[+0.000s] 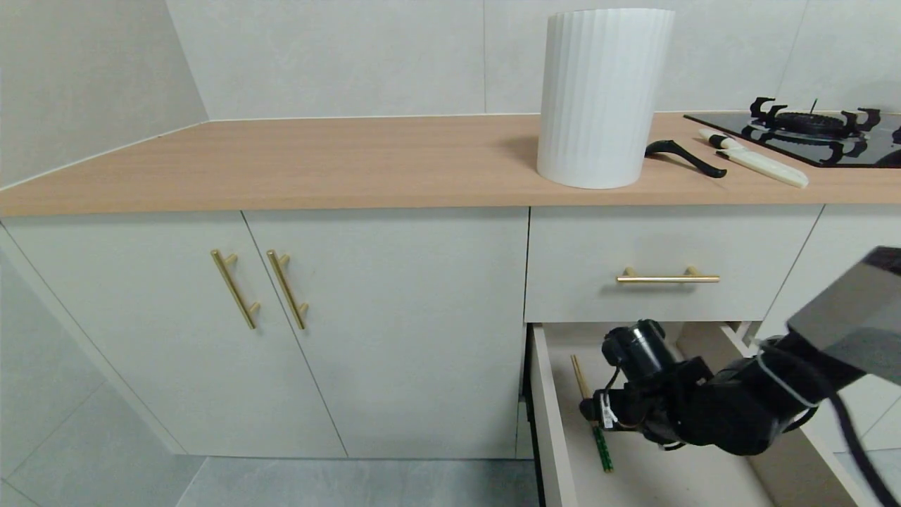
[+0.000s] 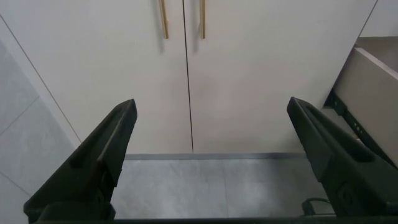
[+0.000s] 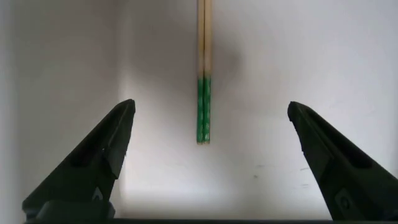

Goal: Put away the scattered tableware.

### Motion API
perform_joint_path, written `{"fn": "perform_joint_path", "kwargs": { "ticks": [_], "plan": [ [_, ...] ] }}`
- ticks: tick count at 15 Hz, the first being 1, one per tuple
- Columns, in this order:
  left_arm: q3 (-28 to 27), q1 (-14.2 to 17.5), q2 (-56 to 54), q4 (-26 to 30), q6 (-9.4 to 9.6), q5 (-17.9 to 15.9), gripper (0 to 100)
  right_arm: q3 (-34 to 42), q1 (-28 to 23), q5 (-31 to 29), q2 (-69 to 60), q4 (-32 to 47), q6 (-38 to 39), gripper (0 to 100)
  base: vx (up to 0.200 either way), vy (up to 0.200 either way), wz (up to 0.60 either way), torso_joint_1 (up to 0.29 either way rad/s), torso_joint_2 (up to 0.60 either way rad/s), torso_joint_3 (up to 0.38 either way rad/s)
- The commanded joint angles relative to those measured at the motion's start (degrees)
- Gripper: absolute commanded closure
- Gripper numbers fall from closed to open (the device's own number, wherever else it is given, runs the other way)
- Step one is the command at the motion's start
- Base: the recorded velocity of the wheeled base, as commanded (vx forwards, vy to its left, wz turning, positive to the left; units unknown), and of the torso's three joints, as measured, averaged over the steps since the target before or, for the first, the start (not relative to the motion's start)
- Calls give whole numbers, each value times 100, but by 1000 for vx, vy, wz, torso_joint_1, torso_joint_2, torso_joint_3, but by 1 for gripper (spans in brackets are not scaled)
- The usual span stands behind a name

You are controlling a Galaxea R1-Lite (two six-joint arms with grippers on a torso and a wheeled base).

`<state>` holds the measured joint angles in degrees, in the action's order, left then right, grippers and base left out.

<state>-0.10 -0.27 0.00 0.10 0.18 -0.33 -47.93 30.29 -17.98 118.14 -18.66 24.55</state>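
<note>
Hanging over the pulled-out lower drawer (image 1: 545,408), the right claw (image 1: 598,412) had its two dark fingers (image 3: 112,149) spread wide, with nothing held between them. Straight ahead of it and a little below, on the pale drawer floor, lay a pair of chopsticks (image 3: 204,74). The two sticks lay side by side and touching, green-painted ends nearest the claw and bare wooden ends pointing away toward the back of the drawer. They ran along the middle of the gap between the fingers, clear of both, and closer to the drawer wall on the robot's left than to the other.

The left claw (image 2: 211,102) hung low and well off to the left of its partner, just as wide open and just as empty. Before it stood a pair of pale cupboard doors (image 2: 249,81) with brass bar handles (image 2: 163,18), and beneath it was grey tiled floor (image 2: 211,180).

Above the right claw sat a closed upper drawer (image 1: 598,253) with a brass handle (image 1: 667,278), and higher up was the wooden worktop (image 1: 317,162). A tall ribbed white canister (image 1: 602,98) stood there, almost directly above the claw. Just beside the canister lay a black-handled utensil (image 1: 686,156), whose kind I could not make out. Near that lay a cream-coloured knife (image 1: 757,158), by the edge of a black glass gas hob (image 1: 809,130)
</note>
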Motion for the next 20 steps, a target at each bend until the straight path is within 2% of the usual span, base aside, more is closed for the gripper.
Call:
{"fn": "perform_joint_path", "kwargs": {
  "ticks": [1,3,6,15,20],
  "plan": [
    [1,0,0,-1,-1,-2,0,82,-384,67,-1548,135,-161,0,0,0,0,0,0,0],
    [1,0,0,-1,-1,-2,0,144,-709,67,-2111,144,-653,0,0,0,0,0,0,0],
    [1,0,0,-1,-1,-2,0,170,-999,67,-2480,144,-952,0,0,0,0,0,0,0],
    [1,0,0,-1,-1,-2,0,249,-1052,75,-2673,223,-1198,0,0,0,0,0,0,0],
    [1,0,0,-1,-1,-2,0,258,-1052,75,-2691,267,-1207,0,0,0,0,98,-285,-258]
  ]
}}
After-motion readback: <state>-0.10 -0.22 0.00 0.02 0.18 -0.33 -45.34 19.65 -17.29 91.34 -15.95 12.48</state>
